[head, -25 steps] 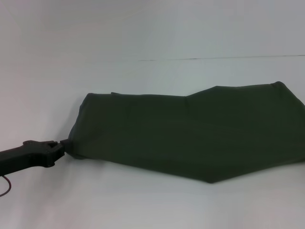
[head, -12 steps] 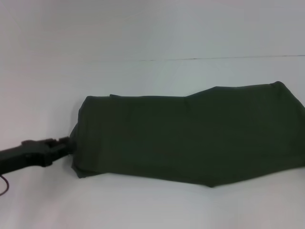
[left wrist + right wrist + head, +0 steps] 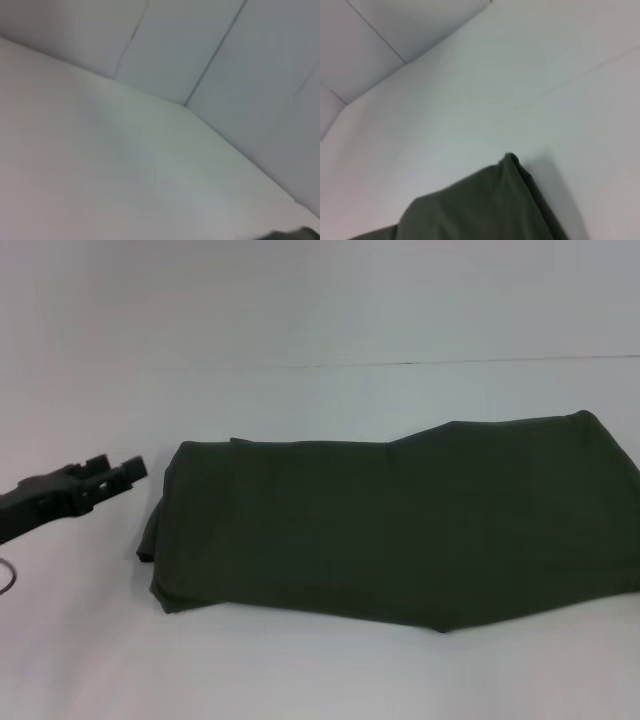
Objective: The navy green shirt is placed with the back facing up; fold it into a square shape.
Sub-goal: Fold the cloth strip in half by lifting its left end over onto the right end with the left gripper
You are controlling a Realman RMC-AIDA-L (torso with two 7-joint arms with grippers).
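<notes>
Nearest, low on the left of the head view: left gripper, raised off the table, apart from the cloth, holding nothing; fingers spread partway. Just to its right, a little lower: the near-left end of the navy green shirt, slightly rumpled at the corner closest to the gripper. Lying flat as a long band, folded lengthwise, long axis running left to right across the table, wider toward the right, where it reaches the frame edge. Left arm clearly the nearer to this left end. Right gripper unseen in any view; right wrist view shows only 1 corner of the shirt on the table. By judgement, next fold needs the short end carried along the long axis toward the right. No containers present. Farthest: plain pale wall.
</notes>
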